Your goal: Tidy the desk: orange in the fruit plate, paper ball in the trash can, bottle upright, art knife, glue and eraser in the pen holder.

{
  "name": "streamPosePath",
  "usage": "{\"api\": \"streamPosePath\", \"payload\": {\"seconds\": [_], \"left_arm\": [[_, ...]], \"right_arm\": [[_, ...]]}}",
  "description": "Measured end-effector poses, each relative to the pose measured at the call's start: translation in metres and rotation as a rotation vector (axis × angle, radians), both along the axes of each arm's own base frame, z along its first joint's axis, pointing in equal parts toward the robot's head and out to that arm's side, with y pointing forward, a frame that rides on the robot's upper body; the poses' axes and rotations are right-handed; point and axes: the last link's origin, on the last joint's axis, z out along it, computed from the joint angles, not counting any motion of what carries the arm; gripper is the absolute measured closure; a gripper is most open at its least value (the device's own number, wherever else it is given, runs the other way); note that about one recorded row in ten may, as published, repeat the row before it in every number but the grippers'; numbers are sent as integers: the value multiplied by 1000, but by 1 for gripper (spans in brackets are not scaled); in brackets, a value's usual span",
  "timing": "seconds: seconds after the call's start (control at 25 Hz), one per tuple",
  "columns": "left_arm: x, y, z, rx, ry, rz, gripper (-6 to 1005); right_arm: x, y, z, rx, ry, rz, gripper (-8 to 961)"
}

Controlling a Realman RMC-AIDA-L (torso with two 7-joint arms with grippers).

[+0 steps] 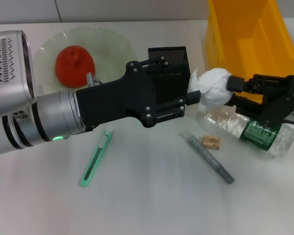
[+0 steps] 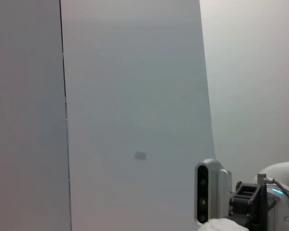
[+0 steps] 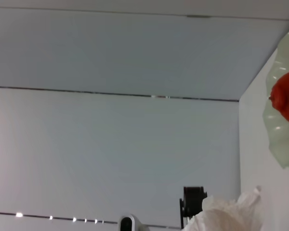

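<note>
The white paper ball point(image 1: 214, 90) hangs above the table between my two grippers. My left gripper point(image 1: 198, 93) reaches in from the left and is open against the ball's left side. My right gripper point(image 1: 231, 92) meets the ball's right side from the right. The ball also shows in the wrist views as a paper ball point(image 2: 225, 225) and a paper ball point(image 3: 226, 216). The orange point(image 1: 74, 59) lies in the pale green fruit plate point(image 1: 112, 41). The clear bottle point(image 1: 257, 129) lies on its side under the right gripper. The green art knife point(image 1: 95, 160), grey glue point(image 1: 210, 159) and small eraser point(image 1: 211, 142) lie on the table.
The black mesh pen holder point(image 1: 167, 53) stands behind my left gripper, partly hidden by it. The yellow trash can point(image 1: 250, 34) stands at the back right. My left arm spans the left half of the table above the plate's near edge.
</note>
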Motion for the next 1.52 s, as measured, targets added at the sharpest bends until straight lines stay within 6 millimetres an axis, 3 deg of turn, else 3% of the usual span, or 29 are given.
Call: {"api": "streamPosePath", "payload": {"seconds": [0.44, 0.84, 1.08, 1.52], "left_arm": [[-3, -1, 1, 1, -2, 9, 365], [-2, -3, -1, -4, -1, 7, 360], [-3, -4, -1, -7, -1, 7, 358], [-3, -4, -2, -9, -3, 6, 353]], "right_arm": [[34, 7, 40, 270, -49, -107, 620], [72, 30, 76, 521, -323, -212, 621], [71, 49, 77, 631, -524, -93, 622], [57, 63, 69, 709, -680, 124, 579]]}}
